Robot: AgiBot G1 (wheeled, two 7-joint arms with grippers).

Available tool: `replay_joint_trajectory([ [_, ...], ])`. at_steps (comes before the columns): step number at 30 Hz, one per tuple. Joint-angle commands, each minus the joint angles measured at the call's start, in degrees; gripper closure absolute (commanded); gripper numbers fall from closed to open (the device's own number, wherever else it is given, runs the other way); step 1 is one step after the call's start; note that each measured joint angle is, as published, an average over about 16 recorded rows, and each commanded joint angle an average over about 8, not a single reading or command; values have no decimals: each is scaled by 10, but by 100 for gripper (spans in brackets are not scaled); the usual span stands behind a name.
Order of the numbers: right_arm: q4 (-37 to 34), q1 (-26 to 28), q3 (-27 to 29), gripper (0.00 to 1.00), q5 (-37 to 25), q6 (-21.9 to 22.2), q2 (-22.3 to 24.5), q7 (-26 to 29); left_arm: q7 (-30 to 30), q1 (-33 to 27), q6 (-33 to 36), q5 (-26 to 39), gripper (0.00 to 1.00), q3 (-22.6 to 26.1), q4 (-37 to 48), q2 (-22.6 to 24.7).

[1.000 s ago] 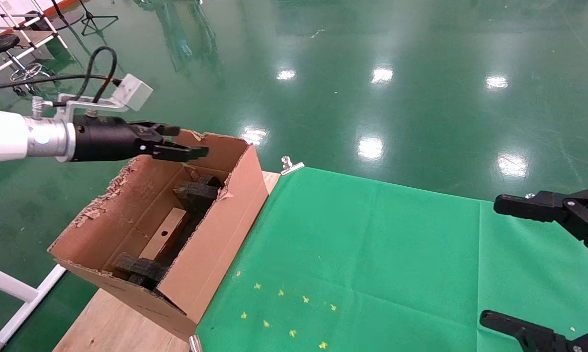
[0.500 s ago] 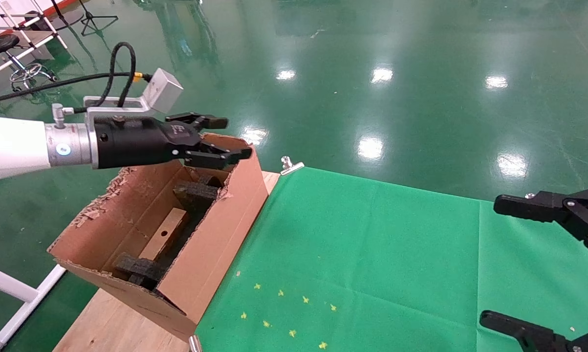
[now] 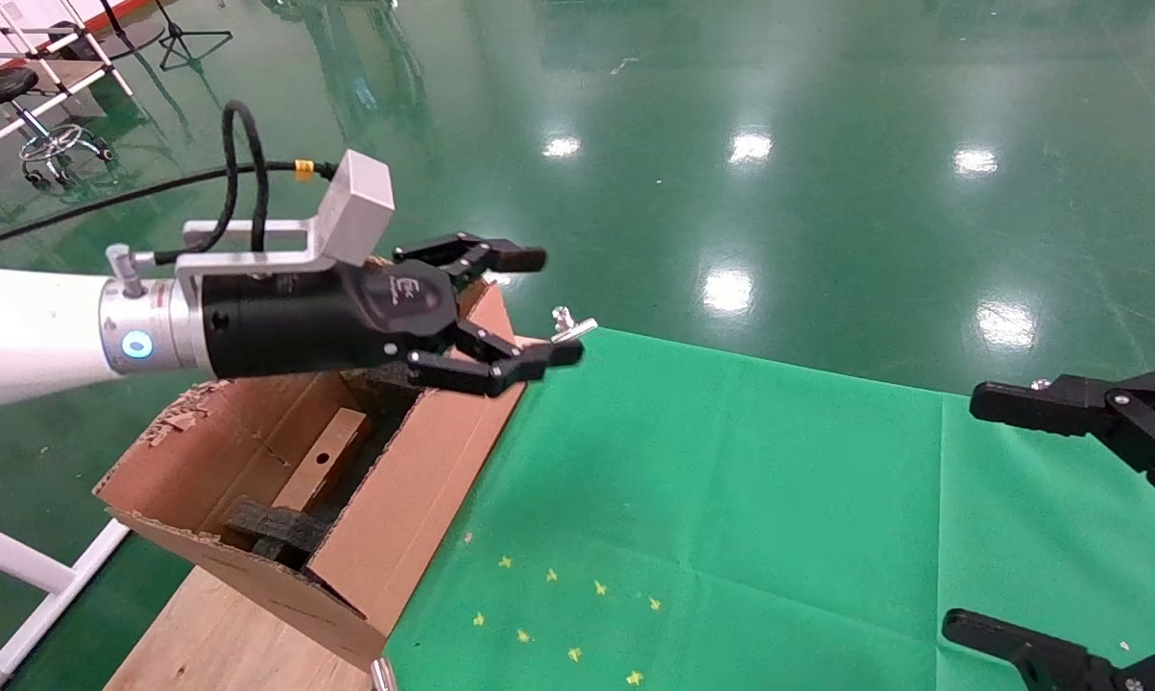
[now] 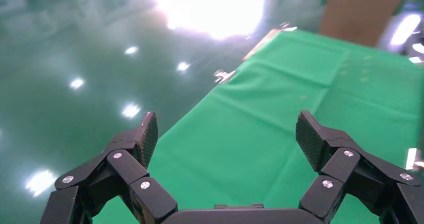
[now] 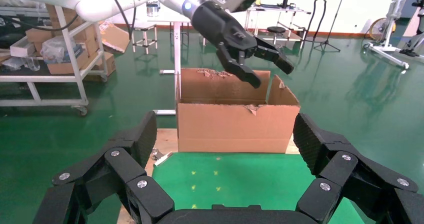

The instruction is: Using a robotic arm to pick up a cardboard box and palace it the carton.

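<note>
The large brown carton (image 3: 423, 480) with torn flaps stands on the table's left end, also seen in the right wrist view (image 5: 235, 129). Black foam blocks (image 3: 275, 528) and a tan strip with a hole (image 3: 323, 459) lie inside it. The cardboard box is in view. My left gripper (image 3: 548, 305), on the white robotic arm, hovers open and empty over the carton's far right corner, reaching past its wall above the green cloth (image 4: 226, 134). The right wrist view shows it above the carton (image 5: 272, 75). My right gripper (image 3: 980, 513) is parked open at the right edge (image 5: 224, 134).
A green cloth (image 3: 731, 499) covers most of the table, with small yellow marks (image 3: 558, 614) near the front. A metal clip (image 3: 572, 326) holds its far corner. Bare wood (image 3: 212, 633) shows beside the carton. Shiny green floor lies beyond, with racks far off.
My left gripper has travelled right from over the carton's far end to past its right wall, and its fingers have stayed open. The right arm has not moved.
</note>
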Motion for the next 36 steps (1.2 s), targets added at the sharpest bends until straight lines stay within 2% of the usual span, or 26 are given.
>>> replay_joint_trajectory([
  [1,0,0,0,0,0,0,0,0,3,15,5,-21,0,-5,-22,-2],
  [19,0,0,0,0,0,0,0,0,26,141,47,-196,0,-43,-200,-16],
  [36,0,0,0,0,0,0,0,0,26,138,46,-192,0,-42,-196,-16],
])
